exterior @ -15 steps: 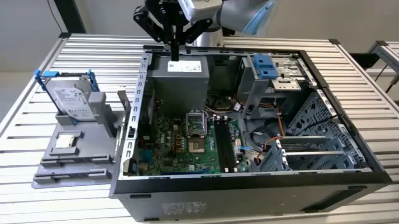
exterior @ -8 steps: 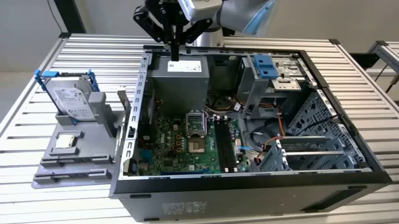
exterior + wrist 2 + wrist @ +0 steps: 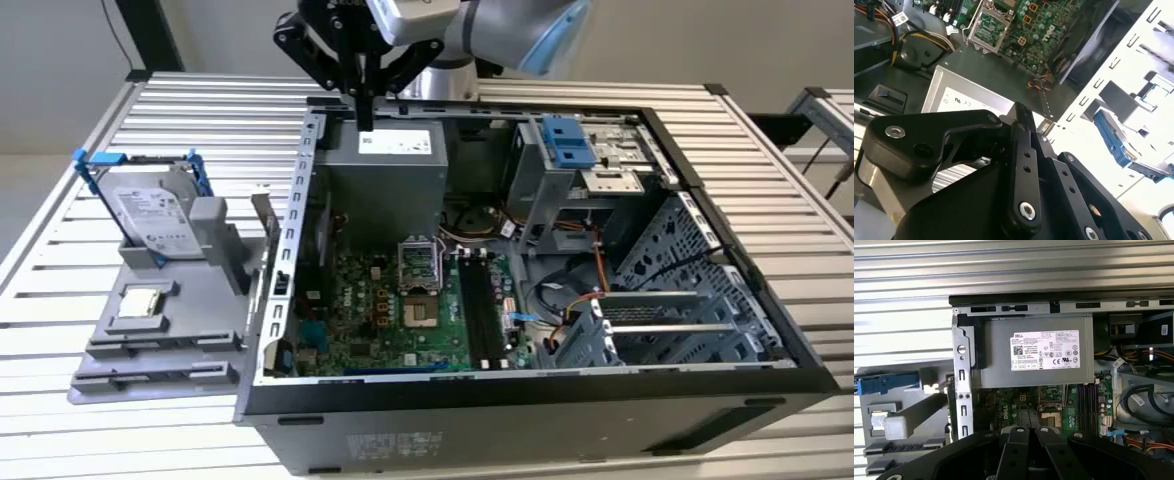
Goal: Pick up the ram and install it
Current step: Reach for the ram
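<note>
The ram [image 3: 263,222] looks to be the thin dark stick standing on edge in the grey holder [image 3: 160,330], just outside the open computer case's wall on the exterior view's left. My gripper [image 3: 363,120] hangs high over the case's far rim, above the grey power supply [image 3: 387,165], well away from the stick. Its black fingers [image 3: 1023,130] are shut with nothing between them. In the first wrist view the gripper [image 3: 1029,429] points toward the power supply [image 3: 1034,350]. Long black memory slots [image 3: 481,310] lie on the green motherboard [image 3: 380,300].
The holder also carries a silver hard drive in a blue frame [image 3: 147,210] and a small square chip [image 3: 140,305]. Inside the case sit a drive cage with a blue latch [image 3: 567,145], loose cables [image 3: 587,290] and a perforated metal wall [image 3: 694,260]. A slatted metal table [image 3: 200,110] surrounds it.
</note>
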Available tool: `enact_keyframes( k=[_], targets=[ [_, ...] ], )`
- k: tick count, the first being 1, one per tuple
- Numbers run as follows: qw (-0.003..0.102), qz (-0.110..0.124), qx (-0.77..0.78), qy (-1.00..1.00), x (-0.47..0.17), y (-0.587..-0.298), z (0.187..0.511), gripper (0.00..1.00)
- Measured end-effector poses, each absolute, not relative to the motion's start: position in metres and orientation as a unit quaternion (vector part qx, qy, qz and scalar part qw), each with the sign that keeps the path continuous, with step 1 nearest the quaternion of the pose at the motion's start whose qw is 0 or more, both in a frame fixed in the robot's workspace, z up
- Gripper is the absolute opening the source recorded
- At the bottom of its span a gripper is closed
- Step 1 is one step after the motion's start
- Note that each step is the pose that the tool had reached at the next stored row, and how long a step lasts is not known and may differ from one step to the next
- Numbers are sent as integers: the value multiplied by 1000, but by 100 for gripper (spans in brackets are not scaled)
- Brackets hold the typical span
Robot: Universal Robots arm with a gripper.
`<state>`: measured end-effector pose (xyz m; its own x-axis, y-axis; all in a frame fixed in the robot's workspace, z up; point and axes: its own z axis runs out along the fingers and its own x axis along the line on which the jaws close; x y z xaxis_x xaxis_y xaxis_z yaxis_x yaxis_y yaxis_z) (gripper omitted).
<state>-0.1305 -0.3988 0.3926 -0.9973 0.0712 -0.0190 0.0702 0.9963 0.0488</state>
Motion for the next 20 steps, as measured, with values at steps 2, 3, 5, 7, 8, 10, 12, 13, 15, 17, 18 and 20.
enact_keyframes(
  k=[2, 3, 5, 7, 8, 10, 12, 13, 15, 17, 18, 20],
  targets=[
    [10, 24, 35, 999, -134, -399, 393, 0],
    [10, 24, 35, 999, -136, -399, 393, 0],
    [10, 24, 35, 999, -140, -399, 393, 0],
    [10, 24, 35, 999, -145, -399, 393, 0],
    [10, 24, 35, 999, -148, -399, 393, 0],
    [10, 24, 35, 999, -154, -399, 393, 0],
    [10, 24, 35, 999, -159, -399, 393, 0],
    [10, 24, 35, 999, -162, -399, 393, 0],
    [10, 24, 35, 999, -169, -399, 393, 0],
    [10, 24, 35, 999, -175, -399, 393, 0],
    [10, 24, 35, 999, -178, -399, 393, 0],
    [10, 24, 35, 999, -184, -399, 393, 0]
  ],
)
